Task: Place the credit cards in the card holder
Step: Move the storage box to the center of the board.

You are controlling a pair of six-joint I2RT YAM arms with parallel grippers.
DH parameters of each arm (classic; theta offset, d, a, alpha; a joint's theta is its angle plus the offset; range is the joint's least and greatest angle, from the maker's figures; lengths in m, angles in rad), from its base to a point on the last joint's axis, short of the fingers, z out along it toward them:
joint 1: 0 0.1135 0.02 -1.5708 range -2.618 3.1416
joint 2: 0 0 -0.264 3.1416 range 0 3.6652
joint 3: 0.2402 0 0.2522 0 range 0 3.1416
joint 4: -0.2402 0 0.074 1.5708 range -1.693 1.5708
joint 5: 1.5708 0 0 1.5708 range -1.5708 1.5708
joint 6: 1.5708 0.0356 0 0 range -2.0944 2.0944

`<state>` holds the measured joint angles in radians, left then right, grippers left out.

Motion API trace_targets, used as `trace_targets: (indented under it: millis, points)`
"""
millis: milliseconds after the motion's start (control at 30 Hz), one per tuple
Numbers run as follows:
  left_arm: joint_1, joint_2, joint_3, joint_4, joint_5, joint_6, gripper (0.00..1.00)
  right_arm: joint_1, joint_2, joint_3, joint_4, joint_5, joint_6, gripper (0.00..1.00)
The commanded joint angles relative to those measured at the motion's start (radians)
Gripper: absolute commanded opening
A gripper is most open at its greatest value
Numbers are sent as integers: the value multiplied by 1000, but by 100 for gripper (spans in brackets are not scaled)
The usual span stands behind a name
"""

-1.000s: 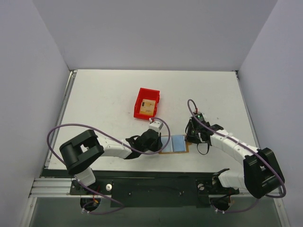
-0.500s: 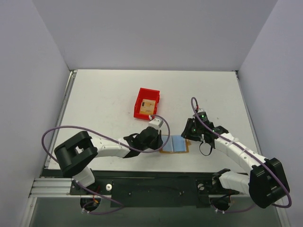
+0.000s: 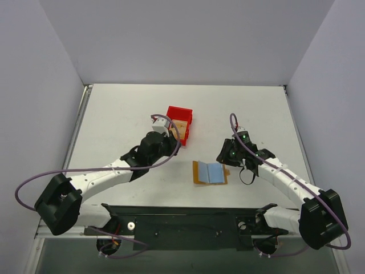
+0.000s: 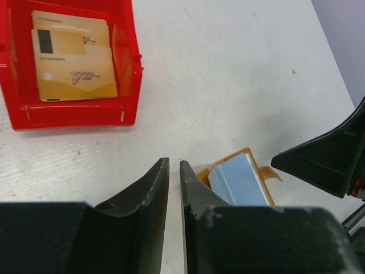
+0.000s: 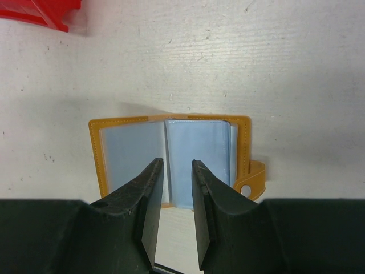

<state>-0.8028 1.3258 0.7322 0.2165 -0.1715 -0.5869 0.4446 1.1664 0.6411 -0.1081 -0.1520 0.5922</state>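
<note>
On the white bench (image 3: 125, 114), toward its front edge and between the two arms:

1. Card holder (image 3: 210, 172): orange-tan, lying open and flat with the light blue inner panels facing up. In the top view its long axis runs left to right. The small tab (image 5: 254, 180) sticks out from the right-hand short edge, toward the right arm. The fold runs front to back across the middle.

2. Credit cards (image 4: 74, 71): two golden cards lying flat inside the red bin (image 4: 125, 57), one partly overlapping the other. Their long edges are parallel to the bin's near wall in the left wrist view, and the faint print faces up. The bin stands behind and to the left of the card holder, well apart from it.

3. Left gripper (image 4: 174, 165): above bare bench between the bin and the card holder. The fingers are parted by a narrow slit and nothing is held.

4. Right gripper (image 5: 178, 165): just beside the card holder's tab end in the top view. In its wrist view the fingertips frame the central fold. The fingers are slightly apart with nothing between them. It is above the holder's height, not touching it.
</note>
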Motion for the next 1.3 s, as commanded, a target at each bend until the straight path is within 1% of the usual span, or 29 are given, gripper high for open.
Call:
trace_targets:
  millis: [0, 133, 233, 300, 400, 567, 767, 933, 967, 1033, 1067, 1100, 1167, 1267]
  points:
    - [56, -60, 4, -51, 3, 27, 25, -4, 28, 46, 11, -20, -23, 23]
    - [138, -73, 3, -68, 10, 12, 27, -4, 71, 92, 13, -49, -41, 23]
    - [197, -63, 7, -62, 9, -4, 31, -1, 120, 161, 4, -78, -60, 23]
    - [249, -18, 33, -57, 9, -4, 35, -1, 154, 210, -10, -95, -74, 23]
    - [307, 64, 79, -31, 12, 9, 38, 2, 200, 276, -42, -109, -88, 23]
    - [336, 223, 174, 9, -11, 51, 43, 11, 245, 348, -58, -133, -95, 23]
    - [363, 331, 231, 90, 70, 73, 49, 11, 256, 379, -68, -141, -101, 24]
    - [367, 418, 291, 73, 76, 105, 49, 13, 257, 387, -77, -138, -108, 24]
    - [367, 429, 297, 73, 82, 108, 49, 13, 259, 388, -77, -139, -106, 24]
    - [367, 458, 306, 87, 119, 107, 43, 13, 266, 400, -77, -138, -107, 24]
    - [366, 472, 308, 96, 139, 107, 37, 13, 272, 414, -82, -138, -108, 24]
    - [363, 475, 306, 99, 151, 105, 34, 13, 276, 429, -87, -138, -109, 24]
    - [356, 477, 293, 106, 158, 90, 21, 13, 292, 453, -94, -138, -111, 24]
    - [340, 454, 259, 119, 159, 72, 12, 13, 311, 486, -108, -141, -106, 24]
